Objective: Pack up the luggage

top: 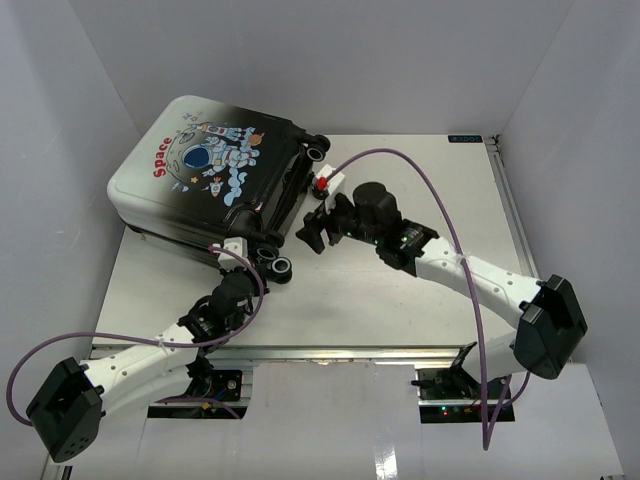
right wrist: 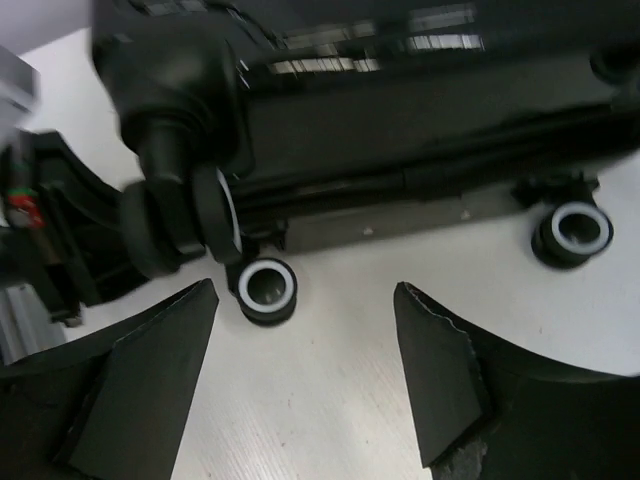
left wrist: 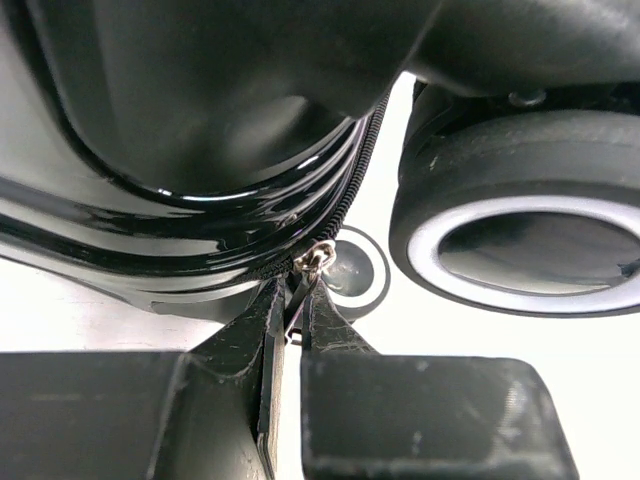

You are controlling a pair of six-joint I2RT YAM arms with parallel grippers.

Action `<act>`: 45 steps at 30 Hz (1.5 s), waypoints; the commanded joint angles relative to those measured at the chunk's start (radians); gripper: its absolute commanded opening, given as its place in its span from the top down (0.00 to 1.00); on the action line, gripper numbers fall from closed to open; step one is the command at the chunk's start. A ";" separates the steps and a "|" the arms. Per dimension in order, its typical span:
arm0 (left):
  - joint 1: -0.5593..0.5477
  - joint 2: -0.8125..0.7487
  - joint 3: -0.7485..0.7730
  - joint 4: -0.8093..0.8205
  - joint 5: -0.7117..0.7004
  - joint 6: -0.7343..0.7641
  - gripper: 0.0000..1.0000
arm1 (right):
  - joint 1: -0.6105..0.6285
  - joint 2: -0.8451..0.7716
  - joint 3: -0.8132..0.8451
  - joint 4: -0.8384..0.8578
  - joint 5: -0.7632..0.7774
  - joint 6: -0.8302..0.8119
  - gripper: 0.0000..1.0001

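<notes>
**Left claw** (left wrist: 295,322): seen pressed together on the zipper pull (left wrist: 314,262), the small metal tab pinched between the fingertips. Nothing else was held. The pull was found at the near wheeled corner of the suitcase (top: 205,165), just beside a wheel (left wrist: 520,235). The zipper track (left wrist: 366,140) was seen running up and away along the black rim.

**Right claw** (right wrist: 305,292): seen spread wide, with nothing between the fingers. It was pointed at the wheeled end of the suitcase, near it but not touching.

**Suitcase position:** laid flat, printed shell up, at the far left of the surface (top: 420,290), with the wheels turned toward the right arm. The left claw was joined to it only through the pull. The right claw was placed off the middle of the wheeled end.

**Handling (judged):**
- The shell was taken to be stiff, glossy and slippery, so a direct grip on it would likely slide.
- The body was judged light enough to shift or roll when the zipper is dragged, so bracing by the right claw is thought advisable.
- The pull was judged the proper hold. It is small and thin, and easily lost if tugged off the line of the track.
</notes>
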 commanded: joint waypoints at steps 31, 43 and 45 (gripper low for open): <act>0.030 -0.182 -0.105 0.347 0.003 0.050 1.00 | -0.003 0.385 0.520 -0.245 -0.209 0.014 0.35; 0.030 -0.163 -0.092 0.352 0.001 0.055 1.00 | -0.014 0.358 0.542 -0.252 -0.339 0.010 0.26; 0.028 -0.161 -0.093 0.354 0.002 0.055 1.00 | -0.014 0.350 0.531 -0.242 -0.353 0.011 0.25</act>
